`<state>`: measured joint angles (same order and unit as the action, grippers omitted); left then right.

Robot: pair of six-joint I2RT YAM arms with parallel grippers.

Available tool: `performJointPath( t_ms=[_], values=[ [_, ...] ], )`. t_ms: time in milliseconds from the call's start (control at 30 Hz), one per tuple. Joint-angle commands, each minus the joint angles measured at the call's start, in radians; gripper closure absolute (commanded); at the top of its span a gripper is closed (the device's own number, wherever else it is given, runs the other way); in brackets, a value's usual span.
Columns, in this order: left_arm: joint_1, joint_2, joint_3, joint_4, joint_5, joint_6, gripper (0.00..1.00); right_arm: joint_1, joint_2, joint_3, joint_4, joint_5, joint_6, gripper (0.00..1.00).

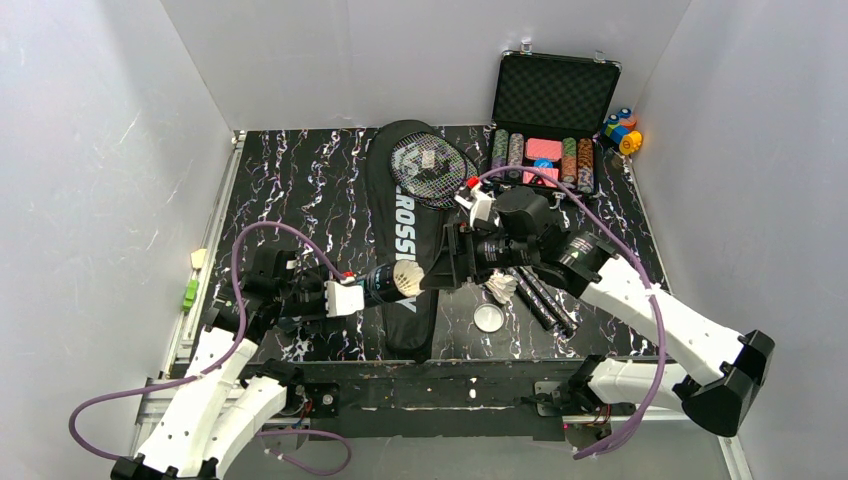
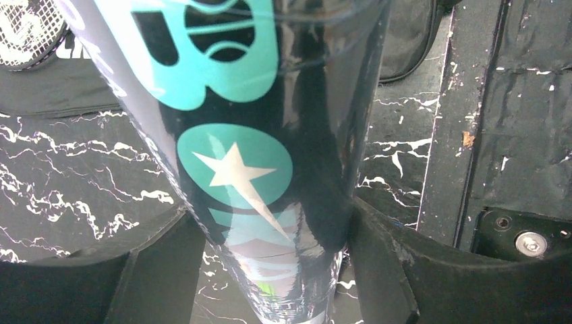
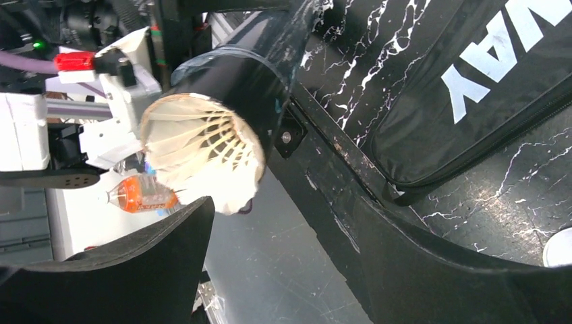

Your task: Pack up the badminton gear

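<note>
The left gripper [image 2: 270, 253] clamps the tube [image 2: 229, 135]; right gripper [image 3: 270, 270] stands open just before its shuttlecock [image 3: 202, 152].

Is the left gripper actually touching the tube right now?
Touching. Left wrist view: the tube sits between the fingers of the left gripper, both pressed against its sides.
</note>
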<state>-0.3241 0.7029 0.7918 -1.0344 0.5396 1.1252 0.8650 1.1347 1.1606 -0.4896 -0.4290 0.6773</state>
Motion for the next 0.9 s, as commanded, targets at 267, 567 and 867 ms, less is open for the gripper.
performJointPath(
  t_ms=[267, 567, 867],
  values=[
    [-0.010, -0.010, 0.066, 0.050, 0.059, -0.095, 0.83, 0.082, 0.061, -0.056, 0.207, 0.134, 0.086, 0.26],
    [-0.012, -0.004, 0.070, 0.058, 0.057, -0.131, 0.84, 0.114, 0.133, 0.021, 0.208, 0.174, 0.099, 0.16],
    [-0.012, -0.047, -0.058, 0.071, 0.002, -0.101, 0.84, 0.082, -0.131, 0.057, -0.042, 0.393, 0.061, 0.13]
  ],
)
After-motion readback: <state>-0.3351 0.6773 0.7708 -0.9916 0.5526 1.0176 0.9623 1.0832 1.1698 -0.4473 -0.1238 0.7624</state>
